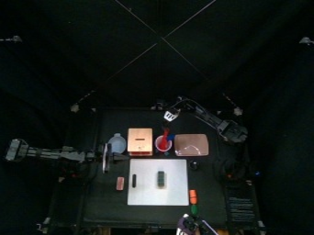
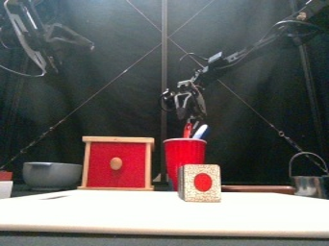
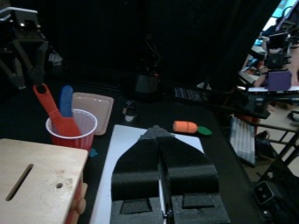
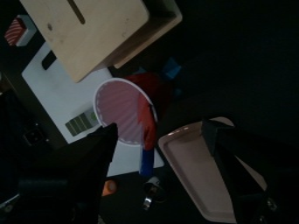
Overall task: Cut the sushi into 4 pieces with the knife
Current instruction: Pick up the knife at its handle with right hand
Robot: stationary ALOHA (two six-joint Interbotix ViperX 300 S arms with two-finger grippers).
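The sushi roll [image 1: 161, 177], a dark green block, lies on the white cutting board [image 1: 141, 174] near the front of the bench [image 1: 95, 202]. It runs front to back and looks to be in one piece from above. My front camera shows only its near end, a pale speckled face with a round red centre.

A row stands behind the board: a blue-grey bowl [image 1: 117, 144], a wooden box [image 1: 140, 140] with a red drawer front, a red cup [image 1: 163, 144] and a pink tray [image 1: 193, 144]. The cup is hemmed in, with the box just beside it on one side and the tray on the other. It holds a red knife [image 3: 45, 103] and a blue knife [image 3: 66, 98], both standing up out of it.

The right fingers [image 4: 93, 175] hang above the cup, spread apart, and that arm's wrist camera sees the cup's rim between them. From the left wrist camera they sit right over the top of the red knife. I cannot tell whether they touch it.

The left fingers [image 3: 140, 166] are pressed together around nothing, at the bench's left side, pointing across the board.

A small red-and-white toy [image 1: 120, 183] lies left of the board, and an orange toy [image 1: 196, 196] lies off its front right corner. The front camera shows a small metal pail [image 2: 306, 178] at the far right. The right wrist camera shows the roll as a striped patch [image 4: 79, 122] on the board.
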